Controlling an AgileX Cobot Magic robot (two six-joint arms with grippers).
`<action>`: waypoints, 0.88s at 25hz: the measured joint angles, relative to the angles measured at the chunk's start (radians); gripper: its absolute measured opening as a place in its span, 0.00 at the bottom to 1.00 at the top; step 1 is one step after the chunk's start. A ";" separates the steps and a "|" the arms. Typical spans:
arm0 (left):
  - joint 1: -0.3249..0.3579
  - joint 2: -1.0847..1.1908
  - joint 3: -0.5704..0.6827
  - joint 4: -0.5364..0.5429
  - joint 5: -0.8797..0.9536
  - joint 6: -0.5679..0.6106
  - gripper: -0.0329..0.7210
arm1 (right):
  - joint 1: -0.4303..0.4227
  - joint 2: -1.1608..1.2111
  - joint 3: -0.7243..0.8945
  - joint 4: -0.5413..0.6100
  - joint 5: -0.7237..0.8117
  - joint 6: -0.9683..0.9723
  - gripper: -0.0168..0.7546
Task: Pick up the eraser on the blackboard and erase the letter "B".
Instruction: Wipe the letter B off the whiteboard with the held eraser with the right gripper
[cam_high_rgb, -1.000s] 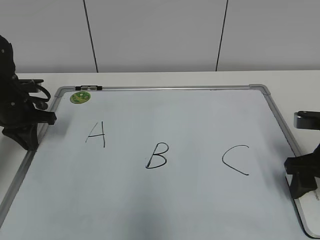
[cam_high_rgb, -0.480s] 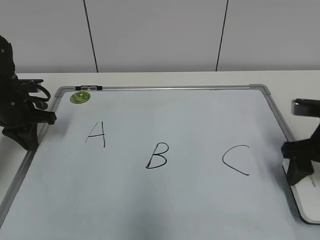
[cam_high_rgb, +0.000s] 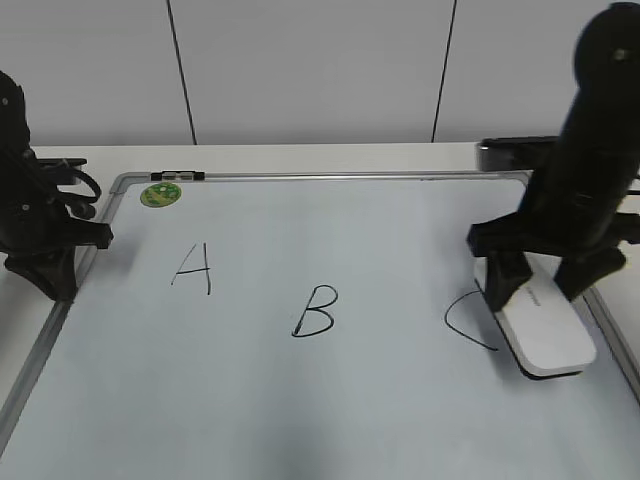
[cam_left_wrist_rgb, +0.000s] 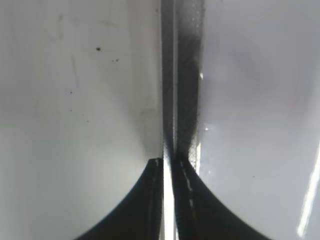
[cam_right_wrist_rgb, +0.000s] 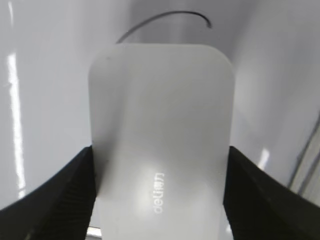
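Observation:
The white eraser is held between the fingers of my right gripper, just right of the letter "C" on the blackboard. I cannot tell whether its dark pad touches the board. The right wrist view shows the eraser with grey lettering, clamped by both fingers of that gripper, and the C stroke beyond it. The letter "B" is at the board's middle, well left of the eraser. My left gripper is shut and empty at the board's left edge, and is also shut in its wrist view.
The letter "A" is left of the B. A round green sticker sits at the board's top left corner. The grey frame rims the board, and it also runs under my left gripper in the left wrist view.
My right arm has swung from the board's right edge up and left over the board with the eraser in its grip. The eraser is now held beside the C. The left arm has not moved.

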 joint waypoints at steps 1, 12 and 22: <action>0.000 0.000 0.000 0.000 0.000 0.000 0.09 | 0.029 0.026 -0.037 -0.004 0.014 0.000 0.69; 0.000 0.000 0.000 0.000 0.000 0.000 0.09 | 0.201 0.301 -0.405 -0.016 0.098 0.000 0.69; 0.000 0.000 0.000 0.000 0.000 0.000 0.09 | 0.232 0.471 -0.597 -0.016 0.103 0.000 0.69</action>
